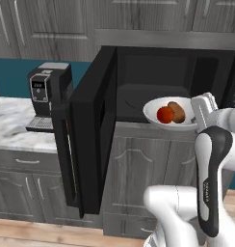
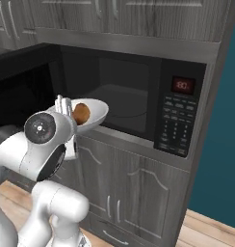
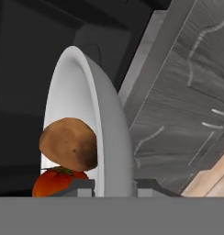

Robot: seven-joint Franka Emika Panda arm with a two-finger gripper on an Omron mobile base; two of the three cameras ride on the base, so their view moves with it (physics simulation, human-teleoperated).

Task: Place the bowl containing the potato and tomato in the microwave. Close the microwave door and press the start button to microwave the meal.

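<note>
My gripper (image 1: 200, 115) is shut on the right rim of the white bowl (image 1: 152, 108), holding it level at the front edge of the open microwave (image 1: 153, 72). The red tomato (image 1: 164, 115) and the brown potato (image 1: 177, 111) lie together in the bowl. The microwave door (image 1: 90, 130) stands swung wide open to the left. In the hand view the fingers (image 3: 79, 186) clamp the bowl's rim (image 3: 109, 137), with the potato (image 3: 68, 142) above the tomato (image 3: 54, 180). From the right, the bowl (image 2: 97, 113) with the potato (image 2: 81, 113) hangs just before the dark cavity, beside my gripper (image 2: 64, 107).
A black-and-silver coffee machine (image 1: 47, 94) stands on the marble counter (image 1: 11, 123) left of the open door. The microwave's control panel (image 2: 179, 116) with its red display is on the right. Grey cabinets (image 1: 138, 169) run below and above, and a teal wall (image 2: 220, 144) is at the right.
</note>
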